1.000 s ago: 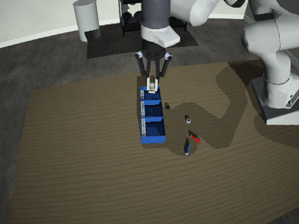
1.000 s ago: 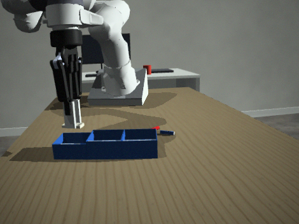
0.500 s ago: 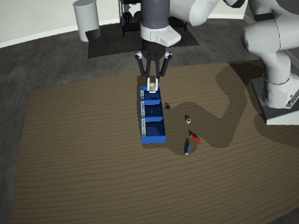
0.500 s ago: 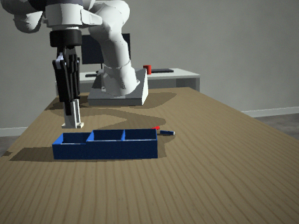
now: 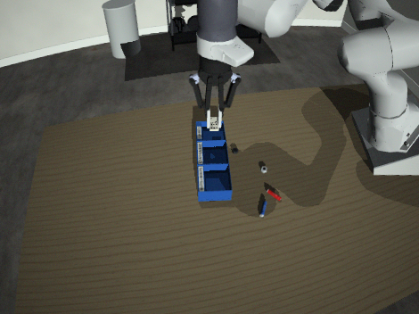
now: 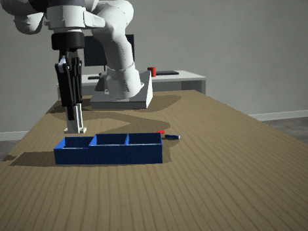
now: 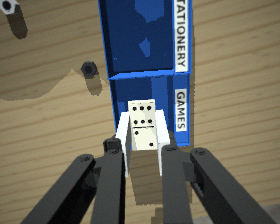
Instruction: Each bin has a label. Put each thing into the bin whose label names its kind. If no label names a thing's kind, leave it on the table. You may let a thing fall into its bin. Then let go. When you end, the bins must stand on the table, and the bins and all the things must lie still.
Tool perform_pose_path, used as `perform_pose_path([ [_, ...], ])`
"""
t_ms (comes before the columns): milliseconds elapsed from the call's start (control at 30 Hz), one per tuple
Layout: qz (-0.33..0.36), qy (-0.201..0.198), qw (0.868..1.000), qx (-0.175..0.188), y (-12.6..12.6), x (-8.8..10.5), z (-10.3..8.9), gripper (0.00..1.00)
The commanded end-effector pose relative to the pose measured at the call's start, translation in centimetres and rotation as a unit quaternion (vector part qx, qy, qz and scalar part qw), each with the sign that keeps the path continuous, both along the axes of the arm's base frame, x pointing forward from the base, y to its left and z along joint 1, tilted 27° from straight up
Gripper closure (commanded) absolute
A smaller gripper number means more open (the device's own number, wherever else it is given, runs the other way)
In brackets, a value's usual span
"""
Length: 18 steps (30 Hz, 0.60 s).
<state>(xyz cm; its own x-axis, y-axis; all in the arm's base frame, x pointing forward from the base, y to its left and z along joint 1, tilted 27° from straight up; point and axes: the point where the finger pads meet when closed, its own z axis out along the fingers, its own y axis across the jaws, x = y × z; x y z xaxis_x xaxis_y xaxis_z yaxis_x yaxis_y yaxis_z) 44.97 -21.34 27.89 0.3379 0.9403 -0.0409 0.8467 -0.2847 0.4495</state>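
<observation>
My gripper (image 5: 214,120) (image 6: 75,128) (image 7: 143,123) is shut on a white domino (image 5: 214,124) (image 7: 143,112) with black dots. It holds the domino above the far-end bin (image 7: 137,90), labelled GAMES. The STATIONERY bin (image 5: 216,156) (image 7: 135,47) is in the middle. The nearest bin (image 5: 217,194) has a label too small to read here. A dark hex nut (image 5: 235,150) (image 7: 89,69) lies beside the bins, and a silvery nut (image 5: 264,169) (image 7: 9,6) lies farther off. A red stick-like thing (image 5: 274,195) (image 6: 160,132) and a blue one (image 5: 263,208) (image 6: 172,136) lie on the table.
The three blue bins stand joined in a row on the wooden table (image 5: 111,237) (image 6: 196,188). The robot's base (image 5: 392,157) (image 6: 119,104) stands at the table's other side. Low divider walls separate the bins.
</observation>
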Motion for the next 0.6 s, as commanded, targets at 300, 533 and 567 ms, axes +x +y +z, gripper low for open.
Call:
perform_pose_path([
  [300,0.005,0.0,1.0,-0.002,-0.4,1.0,-1.8,0.87],
  [533,0.005,0.0,1.0,-0.002,-0.6,1.5,-2.9,0.87],
  [567,0.005,0.0,1.0,-0.002,-0.6,1.5,-2.9,0.87],
])
